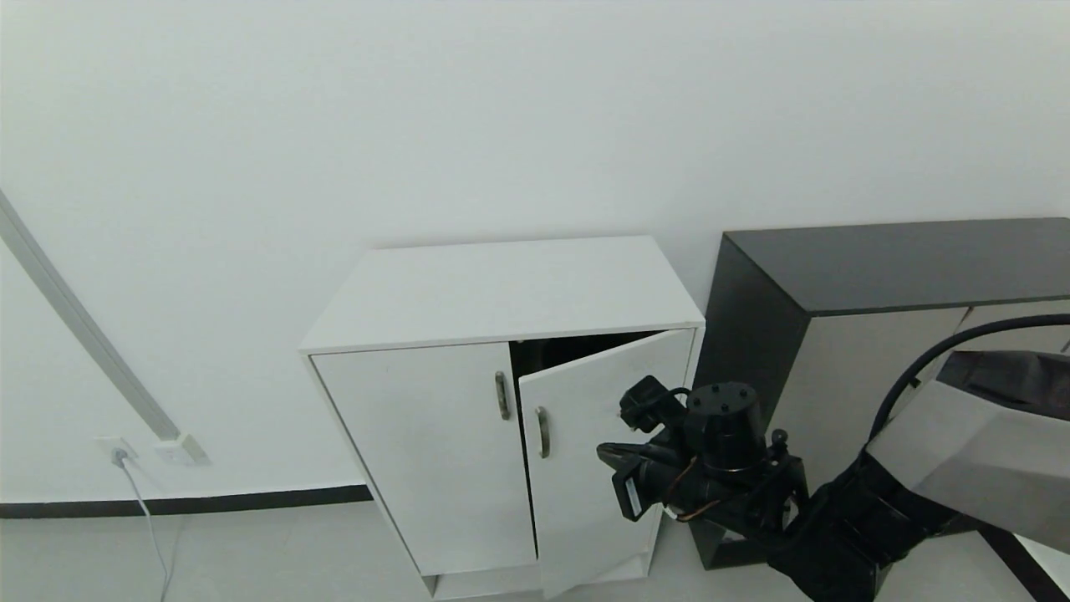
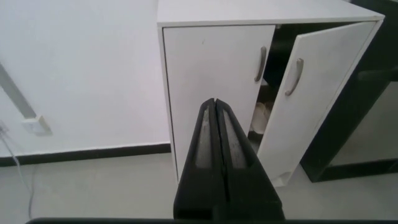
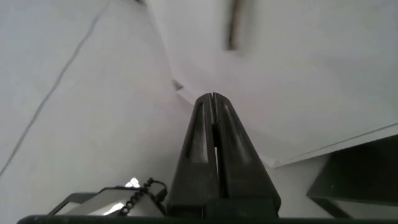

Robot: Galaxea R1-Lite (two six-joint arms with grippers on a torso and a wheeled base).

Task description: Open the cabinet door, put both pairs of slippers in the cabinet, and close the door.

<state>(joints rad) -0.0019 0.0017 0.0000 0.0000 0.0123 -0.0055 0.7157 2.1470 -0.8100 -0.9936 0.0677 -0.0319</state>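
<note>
The white cabinet (image 1: 501,288) has two doors. Its left door (image 1: 426,451) is closed and its right door (image 1: 589,401) stands ajar, with a dark gap at the top. My right gripper (image 1: 605,452) is shut and empty, its tip close to the face of the right door, below and to the right of that door's handle (image 1: 542,432). In the right wrist view the shut right gripper (image 3: 213,97) points at the door face under the blurred handle (image 3: 234,28). My left gripper (image 2: 215,101) is shut and empty, standing back from the cabinet front. A pale shape (image 2: 260,118) shows inside the gap.
A black cabinet (image 1: 886,263) stands right beside the white one. The white wall carries a grey conduit (image 1: 75,322) and a socket (image 1: 117,451) with a cable hanging to the floor. Bare floor (image 2: 93,186) lies in front of the cabinet.
</note>
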